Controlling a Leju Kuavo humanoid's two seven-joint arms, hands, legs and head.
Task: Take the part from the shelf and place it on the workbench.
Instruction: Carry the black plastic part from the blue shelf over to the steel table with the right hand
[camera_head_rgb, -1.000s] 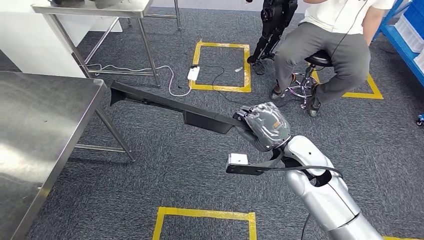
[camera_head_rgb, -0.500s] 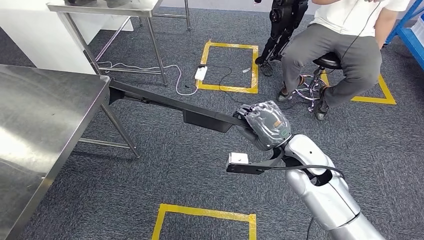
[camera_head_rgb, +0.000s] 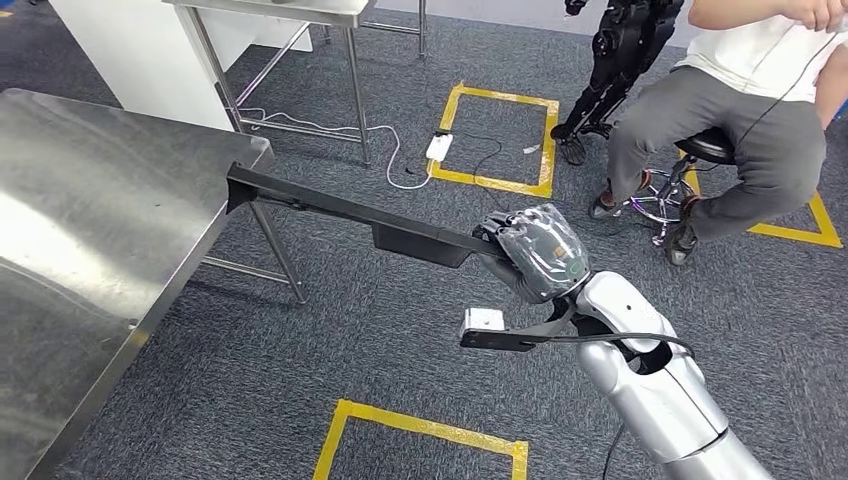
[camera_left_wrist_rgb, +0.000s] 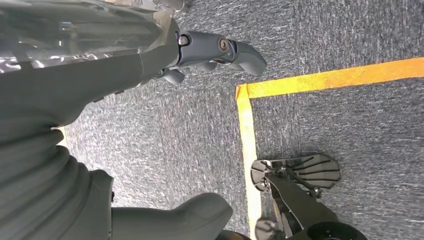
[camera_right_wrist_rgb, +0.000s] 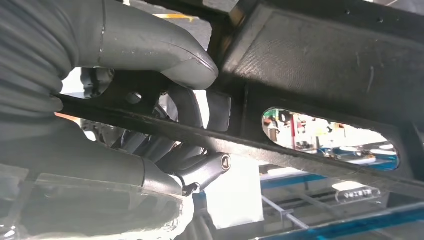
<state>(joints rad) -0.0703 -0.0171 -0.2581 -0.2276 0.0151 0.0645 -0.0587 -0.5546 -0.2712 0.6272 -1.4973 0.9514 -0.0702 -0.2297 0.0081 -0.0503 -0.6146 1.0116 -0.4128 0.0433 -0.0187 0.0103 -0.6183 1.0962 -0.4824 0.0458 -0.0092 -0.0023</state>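
Above carpet, right hand (camera_head_rgb: 535, 252) clenched round long black part (camera_head_rgb: 350, 212), tip at workbench (camera_head_rgb: 90, 210) corner, left hand (camera_left_wrist_rgb: 200, 50) empty, fingers apart.

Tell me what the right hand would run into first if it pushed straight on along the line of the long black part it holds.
Probably the steel workbench. The right hand holds the black part, whose far tip sits at the bench's near corner, so that tip would meet the edge first. Whether it clears the top is unclear.
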